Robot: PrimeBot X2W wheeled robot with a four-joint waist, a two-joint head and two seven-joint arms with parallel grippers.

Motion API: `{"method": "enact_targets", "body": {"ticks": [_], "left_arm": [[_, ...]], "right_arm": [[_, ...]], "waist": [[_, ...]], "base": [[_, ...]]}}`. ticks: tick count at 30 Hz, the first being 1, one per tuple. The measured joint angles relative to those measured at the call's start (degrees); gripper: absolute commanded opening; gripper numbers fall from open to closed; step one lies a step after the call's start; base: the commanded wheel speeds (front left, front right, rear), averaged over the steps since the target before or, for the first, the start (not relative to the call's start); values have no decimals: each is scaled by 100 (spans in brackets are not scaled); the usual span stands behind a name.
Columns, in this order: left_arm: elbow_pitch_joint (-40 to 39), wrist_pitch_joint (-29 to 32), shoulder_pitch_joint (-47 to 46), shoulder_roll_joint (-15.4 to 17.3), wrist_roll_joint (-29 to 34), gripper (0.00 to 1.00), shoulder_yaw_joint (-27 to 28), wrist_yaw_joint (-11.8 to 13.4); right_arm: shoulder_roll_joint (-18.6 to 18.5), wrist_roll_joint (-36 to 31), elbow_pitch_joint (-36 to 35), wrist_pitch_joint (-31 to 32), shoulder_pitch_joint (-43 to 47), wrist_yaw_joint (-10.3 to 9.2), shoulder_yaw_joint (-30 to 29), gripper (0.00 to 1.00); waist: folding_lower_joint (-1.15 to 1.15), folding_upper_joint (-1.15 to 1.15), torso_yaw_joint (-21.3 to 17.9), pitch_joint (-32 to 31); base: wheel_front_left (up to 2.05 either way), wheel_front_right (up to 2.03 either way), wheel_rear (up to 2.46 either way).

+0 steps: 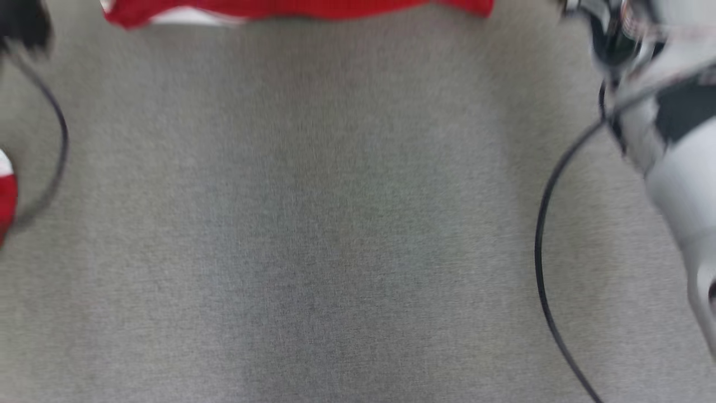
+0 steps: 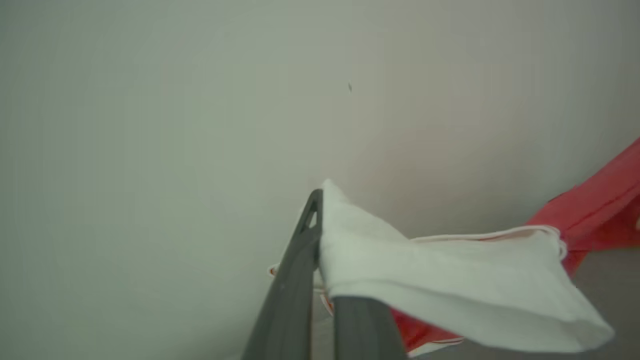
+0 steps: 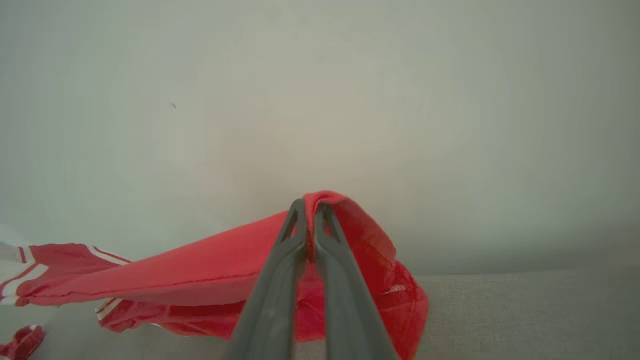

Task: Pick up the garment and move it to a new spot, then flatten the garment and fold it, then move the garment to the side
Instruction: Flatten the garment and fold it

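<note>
The garment (image 1: 296, 8) is red with white parts; its lower edge hangs along the top of the blurred head view, and a small red and white bit shows at the left edge. In the left wrist view my left gripper (image 2: 320, 210) is shut on a white part of the garment (image 2: 450, 280), which drapes over one finger and trails off right into red cloth. In the right wrist view my right gripper (image 3: 310, 205) is shut on a red fold of the garment (image 3: 200, 275), which sags down to the left towards striped trim. Both held ends are lifted above the grey surface.
A grey fabric surface (image 1: 335, 224) spreads below the garment. My pale right forearm (image 1: 671, 168) crosses the right side, with a black cable (image 1: 540, 252) looping down from it. Another black cable (image 1: 59, 140) curves at the left edge. A plain pale wall (image 3: 350, 100) stands behind.
</note>
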Motion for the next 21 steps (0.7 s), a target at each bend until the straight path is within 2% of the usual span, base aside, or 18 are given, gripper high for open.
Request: {"method": "enact_targets", "body": {"ticks": [5,11,15,21], "left_arm": [[-1278,114,1614,390,-421,0,223,475],[-3149,229,3685,593,-861,0,460,1402],[-4047,98,4905,578,-998,0,532,2043],[-4803,-146,6257,403,-1024,0,414,2680]], "right_arm": [[-498,490,-768,-100,1170,0,308,0],[-988,889,-1530,-318,2583,0,417,0],[-1185,968,-1893,-516,3375,0,378,0],[-1351,899,-2285,-626,4359,0,219,0]], "waist": [[-1,-1,-26,-425],[-2,-1,-28,-868],[-2,-2,-33,-1060],[-2,-1,-27,-1233]], "base": [[0,0,0],[0,0,0],[0,0,0],[0,0,0]]}}
